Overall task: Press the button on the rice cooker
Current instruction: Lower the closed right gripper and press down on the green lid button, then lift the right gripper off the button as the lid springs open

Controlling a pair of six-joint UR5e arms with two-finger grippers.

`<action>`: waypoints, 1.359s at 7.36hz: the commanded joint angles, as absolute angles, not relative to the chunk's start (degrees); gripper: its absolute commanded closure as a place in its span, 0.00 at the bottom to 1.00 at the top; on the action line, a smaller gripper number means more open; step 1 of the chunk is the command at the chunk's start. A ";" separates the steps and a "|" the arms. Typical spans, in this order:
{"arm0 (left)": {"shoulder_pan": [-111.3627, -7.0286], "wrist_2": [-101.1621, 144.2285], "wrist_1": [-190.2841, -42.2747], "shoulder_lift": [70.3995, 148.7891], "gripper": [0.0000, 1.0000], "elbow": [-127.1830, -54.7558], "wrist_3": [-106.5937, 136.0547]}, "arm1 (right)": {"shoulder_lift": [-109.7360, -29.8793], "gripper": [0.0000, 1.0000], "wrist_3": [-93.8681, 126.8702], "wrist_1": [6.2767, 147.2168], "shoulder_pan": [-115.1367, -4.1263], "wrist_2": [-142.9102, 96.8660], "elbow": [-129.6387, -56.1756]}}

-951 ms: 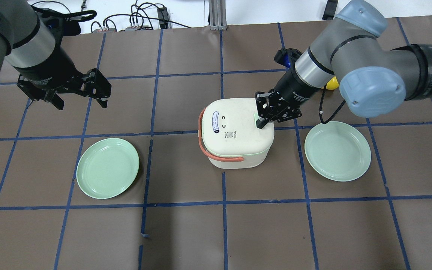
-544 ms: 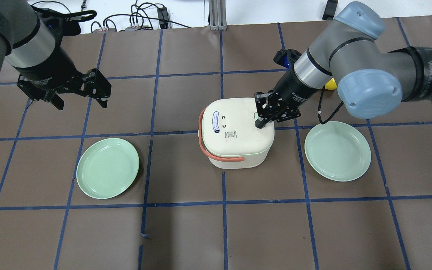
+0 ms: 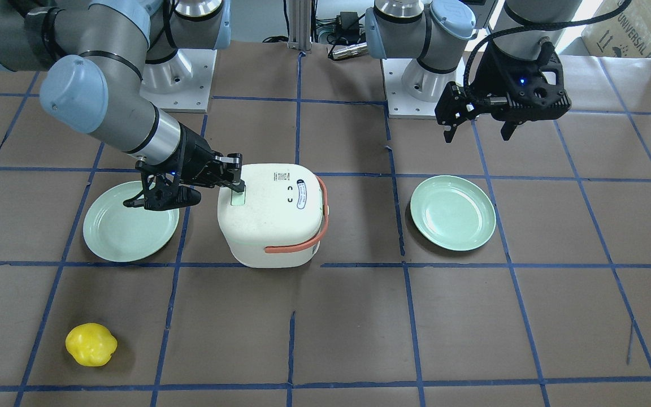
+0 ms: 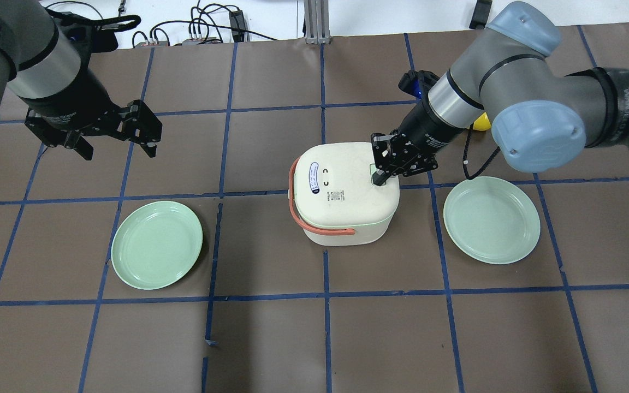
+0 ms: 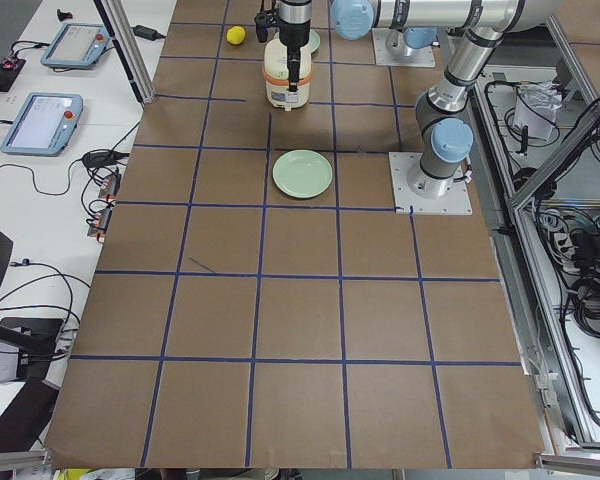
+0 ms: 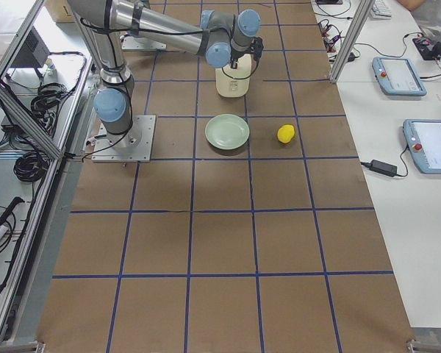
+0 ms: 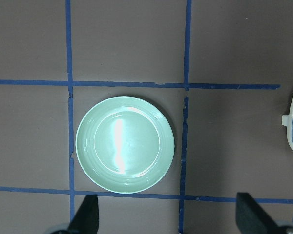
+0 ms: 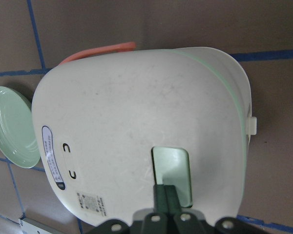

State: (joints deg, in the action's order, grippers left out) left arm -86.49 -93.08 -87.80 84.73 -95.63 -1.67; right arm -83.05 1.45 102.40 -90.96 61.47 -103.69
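A white rice cooker [image 4: 342, 196] with an orange handle stands mid-table. A pale green button [image 8: 172, 168] sits on its lid near the edge on the robot's right, also seen in the front view [image 3: 237, 199]. My right gripper [image 4: 379, 177] is shut, and its joined fingertips [image 8: 167, 191] touch the button's near end. It also shows in the front view [image 3: 239, 186]. My left gripper [image 4: 119, 150] is open and empty. It hovers above the table far to the cooker's left, over a green plate [image 7: 125, 144].
Two pale green plates lie on the table, one left of the cooker [image 4: 157, 244] and one right of it [image 4: 491, 219]. A yellow lemon-like fruit [image 3: 91, 344] lies beyond the right plate. It is partly hidden by the right arm in the overhead view.
The right gripper's tip has stayed at the button, shifting only slightly. The left arm has not moved.
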 commanded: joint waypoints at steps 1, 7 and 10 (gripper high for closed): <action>-86.48 -93.08 -87.80 84.73 0.00 -95.62 -1.67 | -86.90 0.93 1.58 99.17 -90.97 62.57 -103.27; -86.48 -93.08 -87.80 84.73 0.00 -95.62 -1.67 | -94.73 0.00 1.06 97.65 -90.09 79.08 -99.06; -86.48 -93.08 -87.80 84.73 0.00 -95.62 -1.67 | -95.27 0.00 0.27 96.95 -88.33 81.39 -93.17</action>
